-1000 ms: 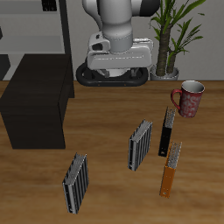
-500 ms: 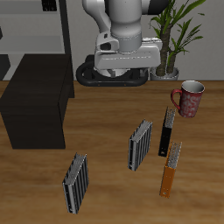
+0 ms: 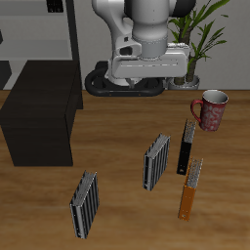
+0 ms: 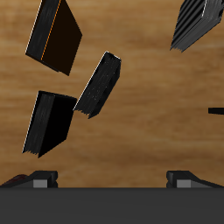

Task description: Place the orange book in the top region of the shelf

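Nothing is done yet: the orange book [image 3: 189, 189] stands untouched at the exterior frame's lower right, far from the shelf [image 3: 39, 119], jaws apart and empty.

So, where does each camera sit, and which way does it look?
Exterior view: sits in front of the table and above it, facing back and down; it shows the arm, the shelf and all the books.
Wrist view: sits on the hand, looking down at the table; of the robot, only the open gripper shows.
Shared: the orange book, the slim black book and the two ribbed books appear in both.
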You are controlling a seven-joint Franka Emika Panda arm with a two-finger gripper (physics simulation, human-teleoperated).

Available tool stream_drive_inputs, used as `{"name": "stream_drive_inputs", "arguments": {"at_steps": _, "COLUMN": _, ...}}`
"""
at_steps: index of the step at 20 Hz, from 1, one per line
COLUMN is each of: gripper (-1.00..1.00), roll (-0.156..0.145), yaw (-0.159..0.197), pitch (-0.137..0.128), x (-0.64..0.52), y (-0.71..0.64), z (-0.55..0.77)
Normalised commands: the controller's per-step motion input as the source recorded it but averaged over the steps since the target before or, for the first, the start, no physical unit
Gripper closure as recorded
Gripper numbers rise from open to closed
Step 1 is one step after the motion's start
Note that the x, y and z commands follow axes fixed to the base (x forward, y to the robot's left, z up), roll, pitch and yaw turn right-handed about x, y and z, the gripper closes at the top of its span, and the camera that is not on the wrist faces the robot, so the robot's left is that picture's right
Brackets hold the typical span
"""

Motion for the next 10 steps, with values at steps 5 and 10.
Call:
{"name": "stream_drive_inputs", "arguments": {"at_steps": 5, "gripper": -1.00, "roll": -0.060, "yaw": -0.001, "pitch": -0.031, "x": 0.33, "y": 0.11, "z": 0.07}}
{"name": "stream_drive_inputs", "arguments": {"at_steps": 10, "gripper": -1.00, "roll": -0.023, "yaw": 0.024, "pitch": -0.016, "x": 0.31, "y": 0.20, "z": -0.04}}
